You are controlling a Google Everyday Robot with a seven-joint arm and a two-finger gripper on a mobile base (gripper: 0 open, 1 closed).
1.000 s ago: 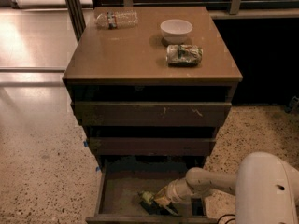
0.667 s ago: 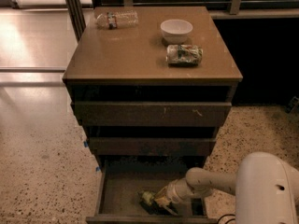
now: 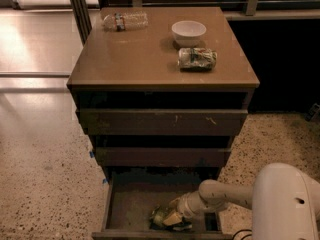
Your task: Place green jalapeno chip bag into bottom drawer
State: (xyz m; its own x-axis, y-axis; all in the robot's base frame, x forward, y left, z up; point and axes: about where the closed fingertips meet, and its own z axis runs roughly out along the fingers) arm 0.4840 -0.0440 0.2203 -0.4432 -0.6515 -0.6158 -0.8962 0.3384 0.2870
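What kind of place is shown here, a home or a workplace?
Probably an office break area, not certain: speckled hard floor, a brown drawer cabinet carrying a white bowl and a water bottle. The pincer is inside the open bottom drawer, at the green chip bag.

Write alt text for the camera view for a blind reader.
The robot arm's gripper is inside the open bottom drawer, right at the green jalapeno chip bag there. On the cabinet top sit a water bottle, white bowl and drink can.
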